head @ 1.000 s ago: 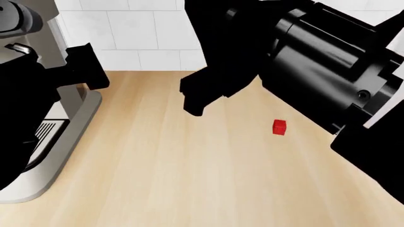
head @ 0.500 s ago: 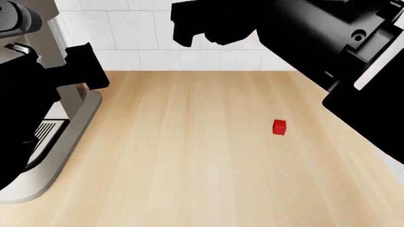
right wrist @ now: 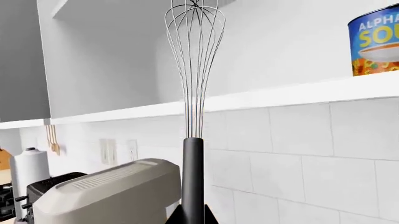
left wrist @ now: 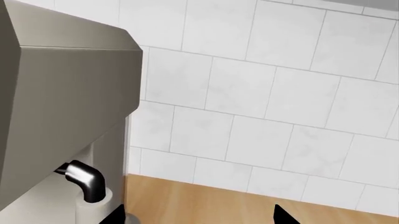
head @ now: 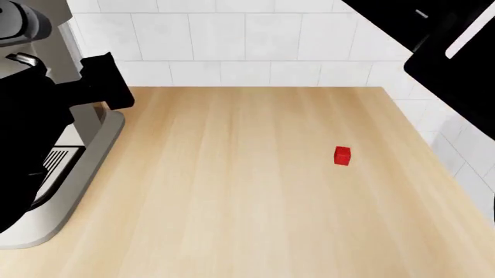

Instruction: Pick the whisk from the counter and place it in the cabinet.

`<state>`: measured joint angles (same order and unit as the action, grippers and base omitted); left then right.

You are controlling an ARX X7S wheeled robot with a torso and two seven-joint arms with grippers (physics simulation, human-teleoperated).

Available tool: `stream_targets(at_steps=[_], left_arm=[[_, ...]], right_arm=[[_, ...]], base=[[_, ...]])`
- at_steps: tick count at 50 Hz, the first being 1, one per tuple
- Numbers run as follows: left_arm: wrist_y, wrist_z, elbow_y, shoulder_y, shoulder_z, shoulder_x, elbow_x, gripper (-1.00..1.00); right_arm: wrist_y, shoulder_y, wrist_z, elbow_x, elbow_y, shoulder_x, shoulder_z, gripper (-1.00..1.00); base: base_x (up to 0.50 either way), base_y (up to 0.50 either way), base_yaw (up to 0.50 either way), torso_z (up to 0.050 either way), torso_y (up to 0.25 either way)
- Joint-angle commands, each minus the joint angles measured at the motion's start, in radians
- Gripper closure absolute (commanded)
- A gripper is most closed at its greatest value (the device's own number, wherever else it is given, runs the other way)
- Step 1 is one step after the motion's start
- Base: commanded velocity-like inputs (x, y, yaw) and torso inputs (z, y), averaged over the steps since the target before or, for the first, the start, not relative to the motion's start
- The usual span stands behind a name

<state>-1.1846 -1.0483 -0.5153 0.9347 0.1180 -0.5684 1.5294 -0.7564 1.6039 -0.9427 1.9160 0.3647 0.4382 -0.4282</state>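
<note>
The right arm (head: 441,40) has risen out of the head view: a second ago its gripper hung low over the counter (head: 232,191), then up against the wall tiles, and now only a dark corner shows. The whisk (right wrist: 193,93) stands above the fingers, level with the cabinet shelf (right wrist: 281,95).

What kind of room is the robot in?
It looks like a kitchen, drawn by a computer. There's a wooden counter against a white tiled wall, a coffee machine, a soup can on a cabinet shelf, and a whisk in the robot's right gripper.
</note>
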Motion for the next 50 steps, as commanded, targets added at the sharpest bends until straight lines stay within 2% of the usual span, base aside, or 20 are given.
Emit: stream_targets(at_steps=[1, 16, 34, 50], left_arm=[[0.007, 0.0, -0.001, -0.001, -0.005, -0.004, 0.001, -1.0], [0.017, 0.001, 0.002, -0.001, -0.01, -0.008, 0.001, -1.0], [0.027, 0.002, 0.003, -0.001, -0.017, -0.014, 0.001, -1.0], [0.037, 0.005, 0.007, -0.002, -0.026, -0.016, -0.002, -1.0]], right_arm=[[0.024, 0.039, -0.032, 0.004, -0.055, -0.03, -0.002, 1.0], [0.03, 0.089, -0.068, 0.038, -0.147, -0.053, -0.024, 1.0], [0.037, 0.099, -0.07, 0.04, -0.154, -0.055, -0.029, 1.0], [0.043, 0.211, 0.032, -0.01, -0.272, -0.113, -0.032, 1.0]], base=[[0.0, 0.0, 0.0, 0.0, 0.0], [0.0, 0.0, 0.0, 0.0, 0.0], [0.0, 0.0, 0.0, 0.0, 0.0], [0.0, 0.0, 0.0, 0.0, 0.0]])
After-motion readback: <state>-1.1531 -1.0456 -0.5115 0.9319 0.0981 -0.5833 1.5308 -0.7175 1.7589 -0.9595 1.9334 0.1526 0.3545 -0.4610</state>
